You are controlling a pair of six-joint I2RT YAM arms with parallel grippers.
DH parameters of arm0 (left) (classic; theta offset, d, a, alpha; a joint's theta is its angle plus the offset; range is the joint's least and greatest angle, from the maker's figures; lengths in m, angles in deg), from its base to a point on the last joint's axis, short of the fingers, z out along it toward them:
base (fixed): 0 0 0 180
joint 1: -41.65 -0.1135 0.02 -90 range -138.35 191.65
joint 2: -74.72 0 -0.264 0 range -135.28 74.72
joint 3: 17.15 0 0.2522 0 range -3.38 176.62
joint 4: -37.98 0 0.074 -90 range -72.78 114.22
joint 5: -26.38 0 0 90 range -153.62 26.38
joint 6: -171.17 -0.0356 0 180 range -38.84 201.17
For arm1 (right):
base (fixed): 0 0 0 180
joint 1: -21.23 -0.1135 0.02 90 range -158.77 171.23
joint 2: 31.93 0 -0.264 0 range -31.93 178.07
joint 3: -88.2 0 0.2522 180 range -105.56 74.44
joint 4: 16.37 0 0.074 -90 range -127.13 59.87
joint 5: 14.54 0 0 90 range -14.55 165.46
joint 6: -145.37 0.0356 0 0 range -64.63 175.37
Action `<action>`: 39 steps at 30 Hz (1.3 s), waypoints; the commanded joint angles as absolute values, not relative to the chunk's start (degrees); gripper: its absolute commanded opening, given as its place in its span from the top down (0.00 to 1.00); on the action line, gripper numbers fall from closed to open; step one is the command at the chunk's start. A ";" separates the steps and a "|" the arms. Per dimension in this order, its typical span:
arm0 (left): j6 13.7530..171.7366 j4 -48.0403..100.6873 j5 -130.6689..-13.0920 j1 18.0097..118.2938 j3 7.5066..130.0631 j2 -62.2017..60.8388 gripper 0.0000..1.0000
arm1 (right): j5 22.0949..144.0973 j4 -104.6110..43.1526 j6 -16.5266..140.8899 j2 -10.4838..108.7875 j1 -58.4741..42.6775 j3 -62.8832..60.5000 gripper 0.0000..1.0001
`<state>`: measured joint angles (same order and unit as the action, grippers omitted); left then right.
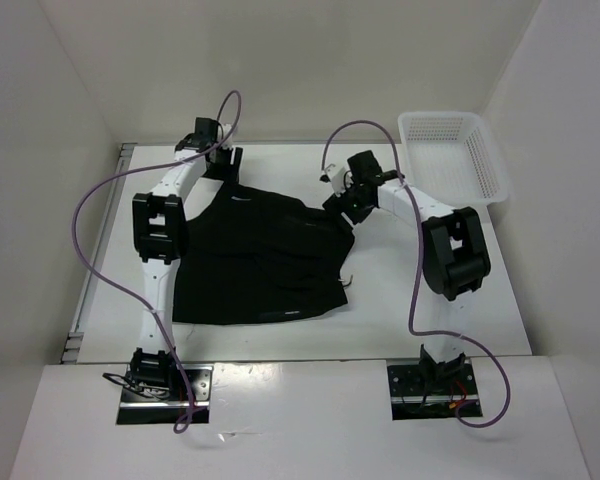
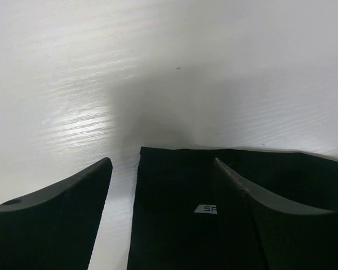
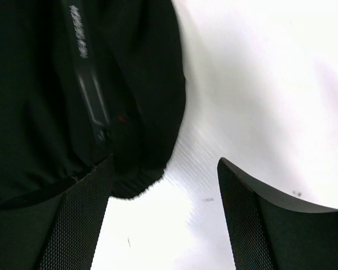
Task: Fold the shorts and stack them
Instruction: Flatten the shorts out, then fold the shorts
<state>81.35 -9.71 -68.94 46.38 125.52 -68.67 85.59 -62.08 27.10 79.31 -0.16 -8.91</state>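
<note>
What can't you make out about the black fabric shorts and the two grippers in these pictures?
- Left wrist: the pale logo label on the black soft fabric shorts is cut off by a finger of the left gripper; only its start shows.
- Right wrist: white print on the shorts is too blurred to read.
- Top external: the white left arm hides the shorts' left edge; whether the right gripper touches fabric is too small to tell.

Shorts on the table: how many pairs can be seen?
1. The shorts lie spread in the middle of the table, left of the white basket. Another pair beneath them cannot be ruled out.
</note>
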 commanded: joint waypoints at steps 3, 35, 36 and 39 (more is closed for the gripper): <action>81.17 -9.35 -67.13 47.18 123.54 -69.86 0.20 | 93.02 -65.03 30.85 80.38 1.28 -9.67 0.21; 81.17 -11.82 -65.73 45.87 126.90 -47.92 1.00 | 69.21 -52.99 29.97 76.62 0.76 -19.00 1.00; 81.17 -11.82 -64.95 46.48 123.39 -45.79 1.00 | 68.69 -52.99 28.66 74.88 0.75 -16.29 1.00; 81.17 -11.72 -63.62 47.10 108.54 -37.01 1.00 | 66.59 -51.84 25.94 71.45 -0.66 -12.24 1.00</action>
